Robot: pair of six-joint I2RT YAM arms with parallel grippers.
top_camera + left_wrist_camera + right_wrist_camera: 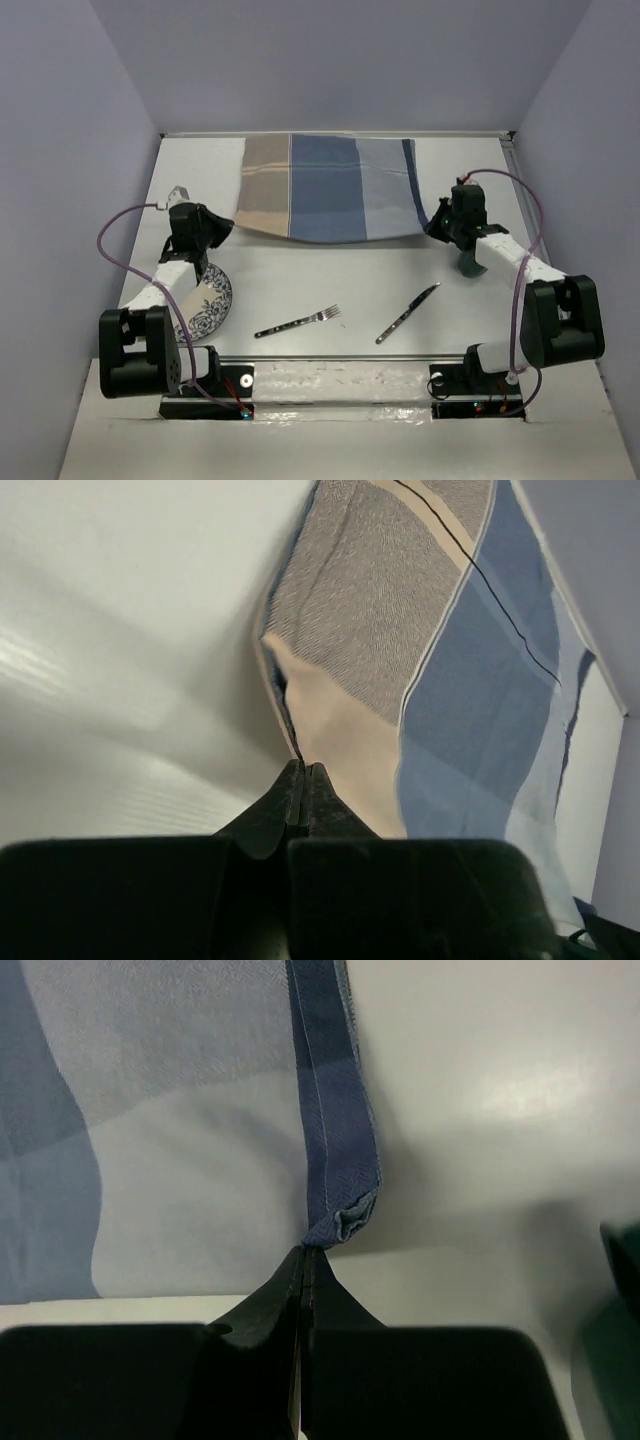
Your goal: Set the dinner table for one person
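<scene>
The blue-and-tan checked placemat (325,190) lies spread at the back of the white dinner table (300,285), its near edge lifted. My left gripper (222,228) is shut on the mat's near left tan corner (320,720). My right gripper (436,226) is shut on the mat's near right dark blue corner (340,1222). A blue-patterned plate (210,300) lies partly under the left arm. A fork (298,321) and a knife (407,313) lie near the front edge. A dark green cup (470,262) stands under the right arm.
Lavender walls (70,200) enclose the table on three sides. The arm bases (340,385) stand on a rail along the near edge. The green cup's edge shows in the right wrist view (620,1260).
</scene>
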